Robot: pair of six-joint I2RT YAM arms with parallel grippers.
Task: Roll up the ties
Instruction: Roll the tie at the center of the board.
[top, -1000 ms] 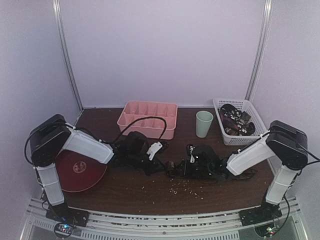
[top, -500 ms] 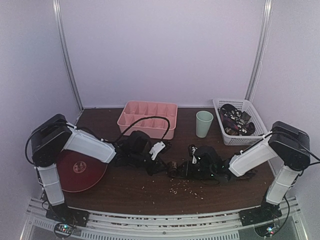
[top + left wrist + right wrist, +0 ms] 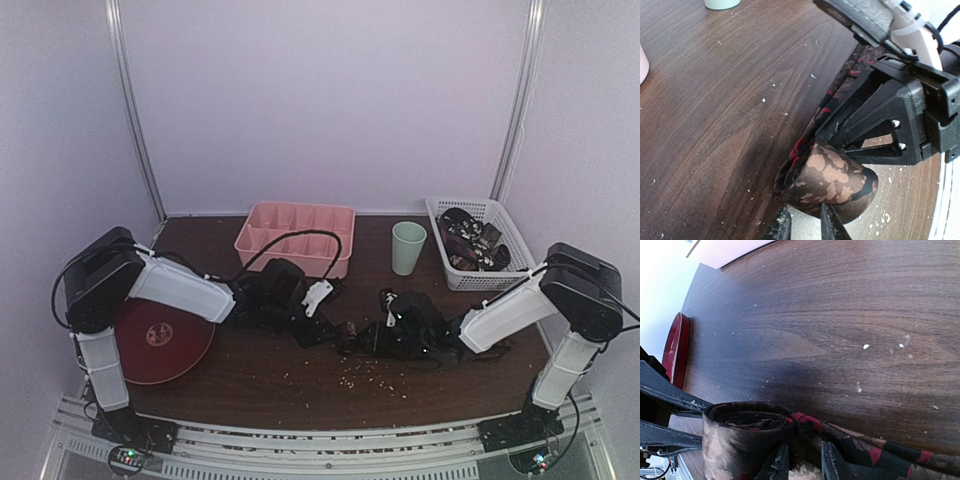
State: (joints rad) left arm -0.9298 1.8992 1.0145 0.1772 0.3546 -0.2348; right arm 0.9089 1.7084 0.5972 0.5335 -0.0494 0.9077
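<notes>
- Tie [image 3: 832, 182]: dark fabric with tan blotches and red flecks, partly wound into a short coil. Lying on its side at mid-table, between the two arms. Unrolled length running off from the coil, flat along the wood.
- Left gripper [image 3: 804, 227]: low at the coil, fingertips parted by a narrow gap with pale tabletop showing through. One tip touching the coil's near edge.
- Right gripper [image 3: 801, 465]: facing the left one from the other side of the coil. Fingertips slightly parted at the tie just beside the coil, patterned fabric showing between the two fingers.
- Table [image 3: 300, 390]: dark brown wood grain, sprinkled with pale specks [image 3: 375, 372] near the front middle.
- Tray [image 3: 290, 258]: pink, divided into compartments, at the back, left of centre.
- Cup [image 3: 408, 247]: pale green, upright, just right of the tray and well apart from the coil.
- Basket [image 3: 475, 279]: white, latticed, in the back right corner, holding other ties [image 3: 468, 240] in a dark jumble.
- Plate [image 3: 150, 345]: dark red, round, at the front left, partly covered by the left arm.
</notes>
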